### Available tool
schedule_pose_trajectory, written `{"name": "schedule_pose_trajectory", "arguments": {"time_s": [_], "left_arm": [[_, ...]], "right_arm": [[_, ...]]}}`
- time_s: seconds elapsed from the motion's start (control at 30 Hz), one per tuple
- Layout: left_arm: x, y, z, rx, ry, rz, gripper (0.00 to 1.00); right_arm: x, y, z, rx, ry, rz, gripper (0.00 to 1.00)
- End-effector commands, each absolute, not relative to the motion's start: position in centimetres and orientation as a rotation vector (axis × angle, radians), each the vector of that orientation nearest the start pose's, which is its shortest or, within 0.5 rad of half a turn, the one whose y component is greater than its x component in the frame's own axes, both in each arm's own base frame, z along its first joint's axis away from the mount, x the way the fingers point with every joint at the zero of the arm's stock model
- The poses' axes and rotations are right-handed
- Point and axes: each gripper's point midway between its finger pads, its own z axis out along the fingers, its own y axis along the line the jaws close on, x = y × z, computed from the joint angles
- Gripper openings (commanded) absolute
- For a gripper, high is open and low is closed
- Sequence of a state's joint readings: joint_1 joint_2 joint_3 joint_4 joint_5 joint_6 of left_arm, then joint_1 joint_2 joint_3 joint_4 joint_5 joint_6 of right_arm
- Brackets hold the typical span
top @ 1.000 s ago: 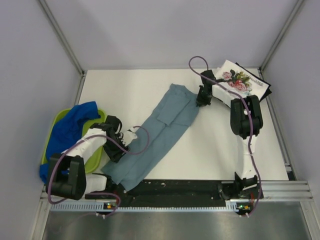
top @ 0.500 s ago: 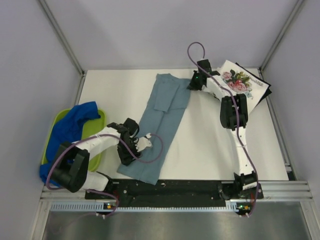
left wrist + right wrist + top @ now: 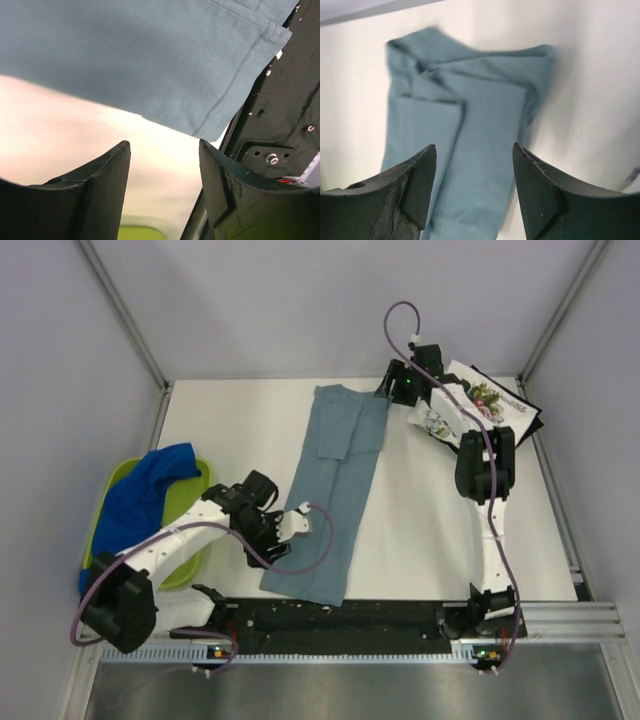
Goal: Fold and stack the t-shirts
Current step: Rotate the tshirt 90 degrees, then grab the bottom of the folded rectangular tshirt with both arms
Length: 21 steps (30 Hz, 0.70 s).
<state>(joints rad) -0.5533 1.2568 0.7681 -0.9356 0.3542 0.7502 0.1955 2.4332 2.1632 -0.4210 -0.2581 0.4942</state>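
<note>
The left gripper (image 3: 162, 150) is open and empty by the near end of the grey-blue shirt (image 3: 335, 490). The right gripper (image 3: 474, 150) is open and empty over its far end. That shirt lies in a long strip on the worktop (image 3: 430, 520), only half folded. The flower shirt (image 3: 478, 400) sits folded far right. The bright blue shirt (image 3: 145, 490) waits crumpled on the green tray (image 3: 203, 480).

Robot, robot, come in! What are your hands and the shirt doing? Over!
Left hand open, empty. Right hand open, empty. Grey-blue shirt lying flat in a long strip. Purple cable loops above its near end.
</note>
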Motion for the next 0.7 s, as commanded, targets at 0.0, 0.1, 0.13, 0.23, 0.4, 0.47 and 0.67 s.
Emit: {"name": "schedule_pose_trajectory", "arguments": {"time_s": [0.0, 0.1, 0.13, 0.23, 0.4, 0.47, 0.67], "left_arm": [[14.6, -12.7, 8.7, 1.848, 2.167, -0.507, 0.62], [13.7, -13.5, 9.4, 1.886, 2.069, -0.596, 0.62], [13.4, -14.0, 9.6, 1.895, 2.031, -0.632, 0.62], [12.3, -15.3, 10.7, 1.879, 1.912, -0.801, 0.62], [10.3, -15.7, 10.8, 1.963, 1.722, -0.947, 0.68], [9.8, -14.9, 9.7, 2.032, 1.698, -0.917, 0.72], [9.1, -12.7, 5.8, 2.179, 1.691, -0.793, 0.73]], "right_arm": [[56.2, 22.7, 27.5, -0.226, 1.930, 0.747, 0.62], [49.6, 24.8, 27.7, -0.454, 1.801, 0.806, 0.68], [47.0, 25.6, 28.2, -0.550, 1.702, 0.812, 0.73], [38.6, 27.2, 27.1, -0.824, 1.463, 0.802, 0.73], [24.8, 29.2, 19.7, -1.241, 1.251, 0.790, 0.74], [20.4, 30.0, 16.8, -1.411, 1.243, 0.762, 0.73], [9.5, 30.9, 10.2, -1.812, 1.154, 0.772, 0.67]]}}
